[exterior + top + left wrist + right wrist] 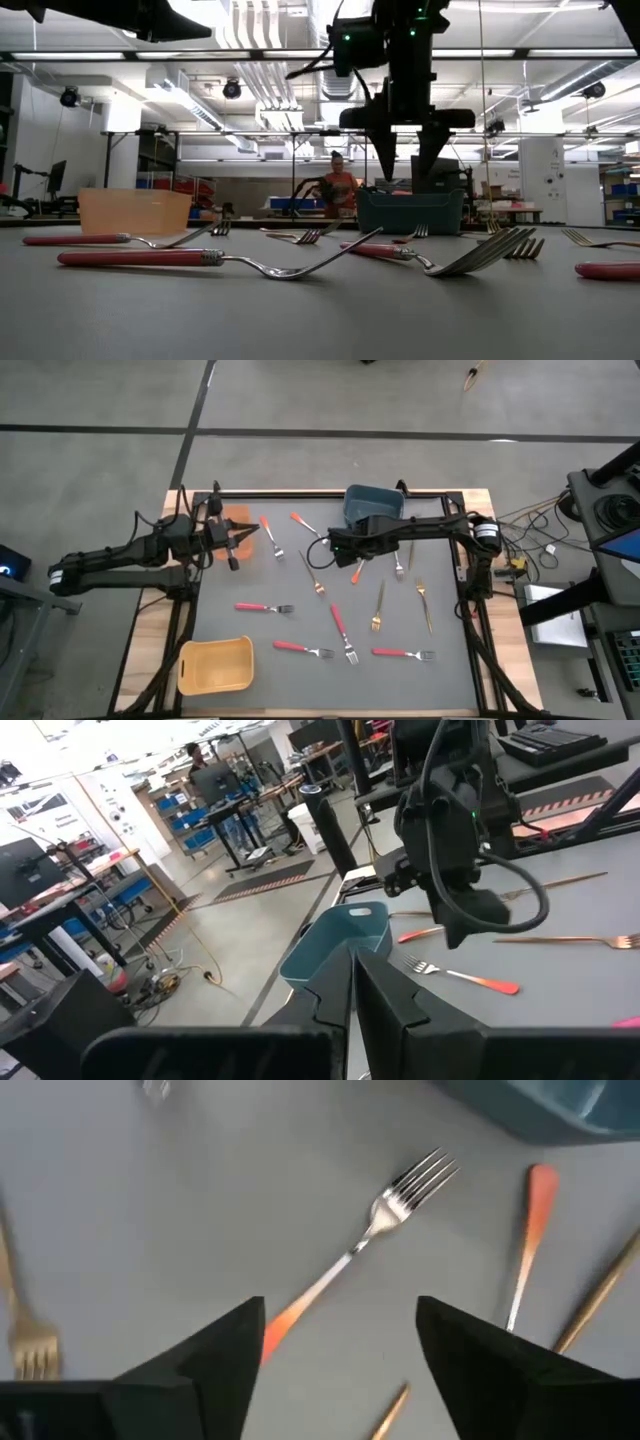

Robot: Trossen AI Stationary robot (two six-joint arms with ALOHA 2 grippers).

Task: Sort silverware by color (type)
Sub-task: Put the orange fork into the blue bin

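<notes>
1. Hanging above the middle of the bench point(250, 660), near its far side, the right hand point(364, 552) has its fingers point(215, 1355) spread apart and holds nothing; an orange-handled fork point(360, 1245) lies on the mat directly below the gap.
2. Left hand point(240, 540): fingers together, empty, poised over the orange bin point(228, 520) at the far left corner.
3. Blue-grey bin point(372, 503): far side of the bench, just behind the right arm.
4. Yellow bin point(214, 664): near left corner, sitting askew.
5. Orange-handled forks: one point(271, 534) just right of the orange bin; one point(305, 524) beside it toward the middle; another point(357, 570) under the right arm.
6. Red-handled forks: one point(263, 607) left of centre; one point(302, 649) right of the yellow bin; one point(342, 630) lying lengthwise at centre; one point(402, 653) toward the near right.
7. Gold forks: one point(313, 573) at centre; one point(378, 608) right of centre; one point(425, 603) nearer the right edge; one point(411, 553) beside the right arm.
8. Person point(338, 180): visible far back in the room, low view.
</notes>
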